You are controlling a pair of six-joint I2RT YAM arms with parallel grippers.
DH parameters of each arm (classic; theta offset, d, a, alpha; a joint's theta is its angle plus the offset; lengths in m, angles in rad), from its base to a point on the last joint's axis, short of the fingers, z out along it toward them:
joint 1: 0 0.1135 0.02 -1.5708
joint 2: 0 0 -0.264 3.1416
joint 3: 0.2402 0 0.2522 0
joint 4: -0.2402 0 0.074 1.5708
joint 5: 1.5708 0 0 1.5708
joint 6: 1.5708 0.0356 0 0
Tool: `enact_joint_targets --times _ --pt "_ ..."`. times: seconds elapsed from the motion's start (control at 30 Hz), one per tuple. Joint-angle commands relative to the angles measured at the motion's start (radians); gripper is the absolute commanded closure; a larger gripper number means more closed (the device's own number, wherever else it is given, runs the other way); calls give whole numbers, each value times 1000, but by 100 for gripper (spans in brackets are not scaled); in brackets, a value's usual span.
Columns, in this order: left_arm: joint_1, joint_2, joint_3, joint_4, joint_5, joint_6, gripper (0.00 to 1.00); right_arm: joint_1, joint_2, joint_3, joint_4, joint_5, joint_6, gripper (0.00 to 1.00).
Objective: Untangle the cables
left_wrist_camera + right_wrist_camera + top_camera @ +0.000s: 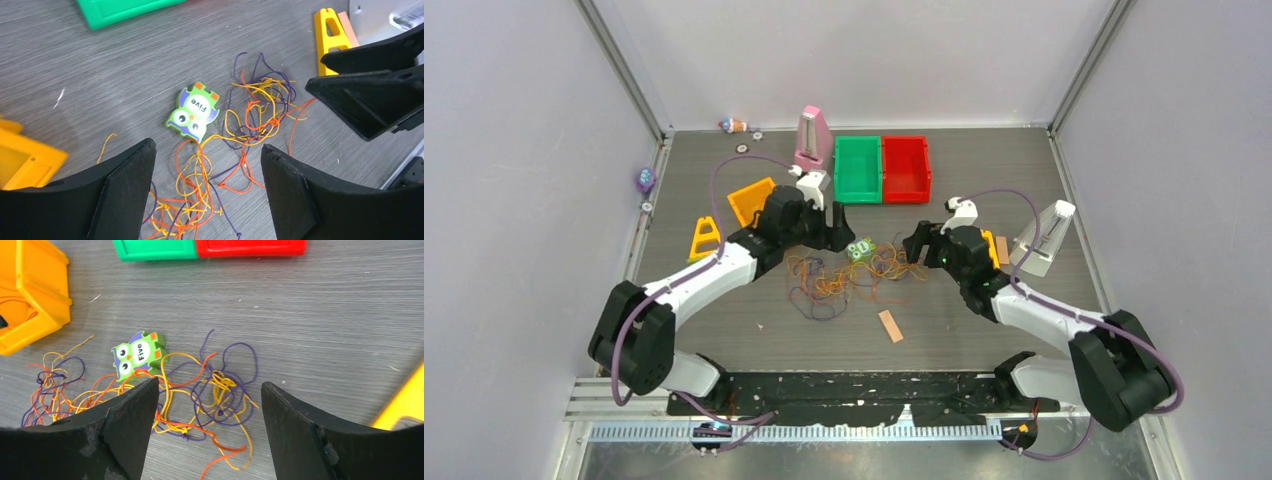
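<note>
The cables [834, 285] are thin orange, yellow and dark purple strands lying in one loose tangle on the grey table, between the two arms. My left gripper [839, 238] is open and hovers over the tangle's left part; its wrist view shows the strands [201, 175] between the spread fingers [207, 145], untouched. My right gripper [914, 248] is open over the tangle's right part; a yellow and purple knot [220, 382] lies between its fingers [209, 382]. Neither gripper holds anything.
A green owl tile marked "Five" [860, 249] lies against the tangle's far edge. Green [856, 169] and red [905, 168] bins stand behind. There is an orange bin [754, 200], a yellow triangle [706, 238], a pink metronome [812, 138], a white metronome [1046, 238] and a tan block [890, 325].
</note>
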Motion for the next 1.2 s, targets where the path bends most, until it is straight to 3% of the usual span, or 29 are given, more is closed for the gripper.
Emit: enact_joint_targets --times 0.0,0.17,0.37,0.43,0.47,0.53,0.57,0.73,0.83,1.0,1.17 --pt "-15 -19 -101 319 81 38 23 1 -130 -43 -65 130 -35 21" --pt "-28 -54 -267 553 70 40 23 1 -147 -89 -31 92 -55 32" --pt "-28 -67 -294 607 82 24 23 1 -26 -23 -55 7 -72 41" --pt "-30 -67 -303 631 83 18 24 1 -16 -20 -51 -2 -76 56" --pt "-29 -69 -309 640 84 17 24 2 -22 -21 -52 -2 -77 71" --pt "-30 -75 -315 650 79 17 24 2 -47 -25 -58 4 -82 89" --pt "-29 -79 -320 657 80 19 24 2 -59 -34 -59 4 -84 93" --pt "-32 -92 -352 732 127 14 24 22 -245 -11 -185 -60 -65 95" --pt "-38 -102 -372 802 184 7 24 46 -333 109 -316 -166 -83 95" --pt "-43 -117 -406 929 298 -27 23 60 -352 329 -553 -337 -107 95" --pt "-81 -174 -427 955 327 4 20 106 -292 480 -643 -430 -108 95"
